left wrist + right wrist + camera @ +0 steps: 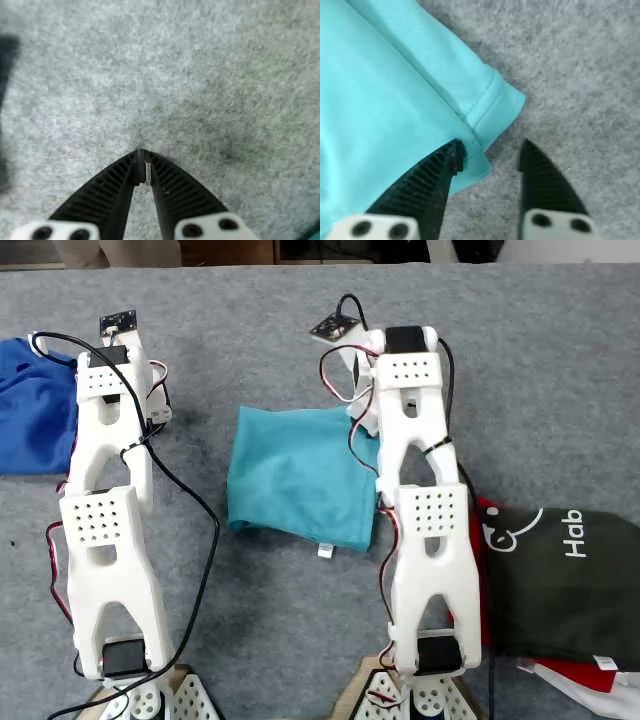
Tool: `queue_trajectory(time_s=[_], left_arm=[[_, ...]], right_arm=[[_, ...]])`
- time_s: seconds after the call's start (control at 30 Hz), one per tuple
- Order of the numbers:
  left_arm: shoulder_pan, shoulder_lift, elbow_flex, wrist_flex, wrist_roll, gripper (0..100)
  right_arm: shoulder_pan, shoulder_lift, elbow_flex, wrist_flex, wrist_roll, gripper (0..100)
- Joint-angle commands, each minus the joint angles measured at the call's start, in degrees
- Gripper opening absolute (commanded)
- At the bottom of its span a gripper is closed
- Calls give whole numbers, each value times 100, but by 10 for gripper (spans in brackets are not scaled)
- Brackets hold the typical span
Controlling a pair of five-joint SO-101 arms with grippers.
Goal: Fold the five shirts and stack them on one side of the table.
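Note:
A folded teal shirt lies mid-table between the two arms. My right gripper is open at the shirt's far right corner, one finger resting on the teal cloth and the other over bare felt. My left gripper is shut with nothing in it, low over the grey felt. A blue shirt lies at the table's left edge, beside the left arm. A dark green shirt sits on red and white ones at the right.
Grey felt covers the table, with bare room along the far side and in front of the teal shirt. Black cables trail from the left arm across the felt. Both arm bases stand at the near edge.

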Motion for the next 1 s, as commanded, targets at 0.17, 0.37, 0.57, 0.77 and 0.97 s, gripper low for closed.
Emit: queue_trajectory(time_s=[0.17,0.37,0.57,0.77,0.97], left_arm=[[-18,4,-220,-149,9,20],[-18,4,-220,-158,9,20],[-18,4,-220,-158,9,20],[-18,4,-220,-158,9,20],[-18,4,-220,-158,9,20]], right_arm=[[119,-268,-136,149,9,99],[84,-1182,936,132,62,214],[119,-1305,1411,62,246,202],[75,-760,1332,-281,255,203],[127,-409,848,-97,246,173]])
